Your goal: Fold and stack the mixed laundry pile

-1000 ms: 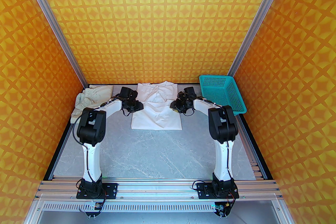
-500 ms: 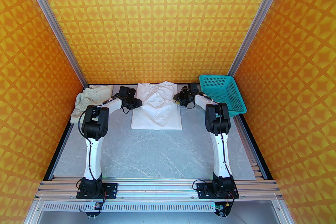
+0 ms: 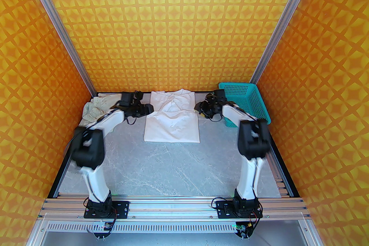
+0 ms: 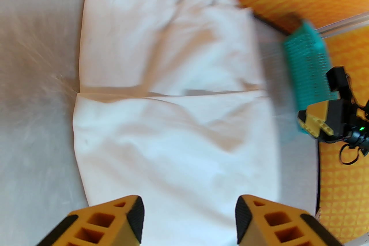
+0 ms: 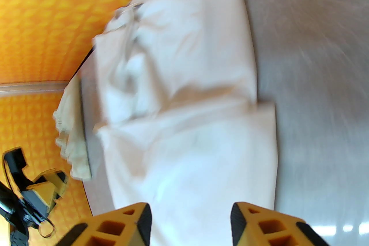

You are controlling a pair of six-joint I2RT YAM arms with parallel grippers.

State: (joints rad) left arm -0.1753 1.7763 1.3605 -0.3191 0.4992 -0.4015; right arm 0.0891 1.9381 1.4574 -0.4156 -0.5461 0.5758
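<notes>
We see the white shirt (image 3: 172,126), partly folded, on the far-middle surface (image 3: 173,170), with the beige piece (image 3: 93,110) far left. The left pincer (image 4: 188,219) and right pincer (image 5: 190,221) hang spread and empty. A low pass could snag the cloth and undo the fold.

Orange-and-yellow patterned walls (image 3: 184,22) enclose the cell on three sides — brightly, evenly lit. Aluminium posts (image 3: 57,25) rise at the back corners; the grey marbled worktop (image 3: 161,170) ends at an aluminium rail (image 3: 173,206).
</notes>
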